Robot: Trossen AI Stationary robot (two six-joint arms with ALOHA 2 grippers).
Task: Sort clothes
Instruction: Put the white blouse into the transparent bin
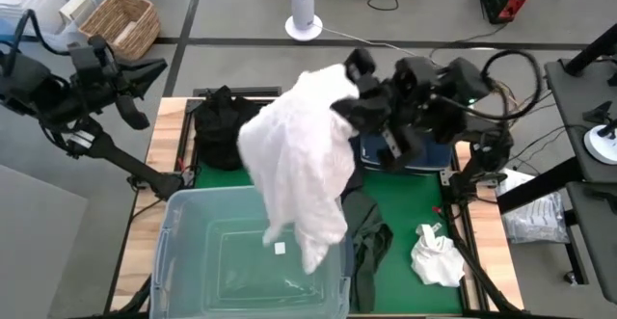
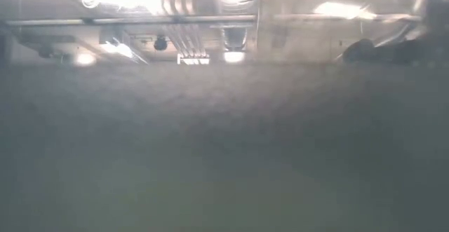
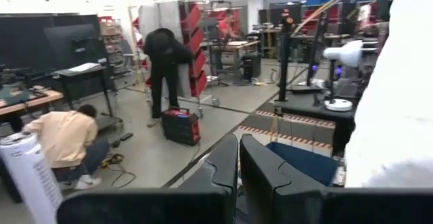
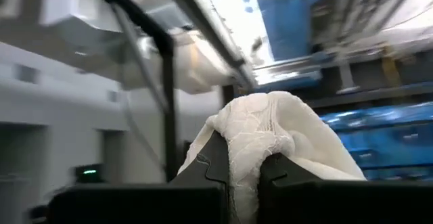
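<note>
Clothes lie about the green-topped desk (image 1: 415, 213), and the one in hand is a large white soft fabric garment (image 1: 299, 155), hanging from the right gripper (image 1: 355, 68) high above the desk. In the right wrist view its fingers (image 4: 216, 160) are closed on a bunched fold of that cloth. The hem trails down over the far rim of the clear plastic tub (image 1: 183, 247) at the near edge, with its lowest corner already inside.

To do this step well, my judgement is that the arm should carry the garment further over the middle of the tub before letting go, so the long cloth does not drape over the rim or slide onto the dark olive garment (image 1: 366, 227) just beside it. Lowering first would let the fabric pile up rather than spill.

A crumpled white garment (image 1: 436, 256) lies nearer the right edge, a black garment (image 1: 220, 126) at the far left. The left gripper (image 1: 135, 93) waits beyond the desk's left edge, fingers (image 3: 220, 170) closed on nothing.
</note>
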